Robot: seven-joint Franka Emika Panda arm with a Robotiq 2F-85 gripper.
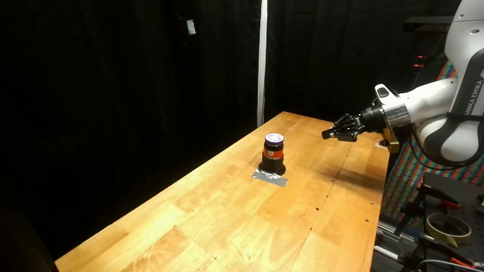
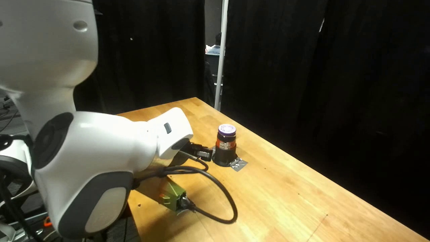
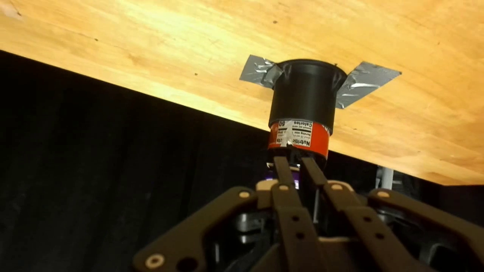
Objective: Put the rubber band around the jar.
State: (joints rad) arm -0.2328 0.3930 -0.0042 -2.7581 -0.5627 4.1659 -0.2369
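jar (image 1: 273, 154) | upright | long axis vertical | purple lid (image 1: 274, 138) facing up

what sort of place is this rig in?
Probably a robotics lab or test cell, judging by the Franka arm over a wooden table, black curtains behind it, and a jar in a black holder stuck down with silver tape.

In an exterior view, the arm (image 1: 468, 86) at right reads "RANKA EMIKA". Mid-frame in the wrist view, the label (image 3: 303, 135) on the jar (image 3: 321, 141) shows "Nutriti", "Calories", "50", upside down.
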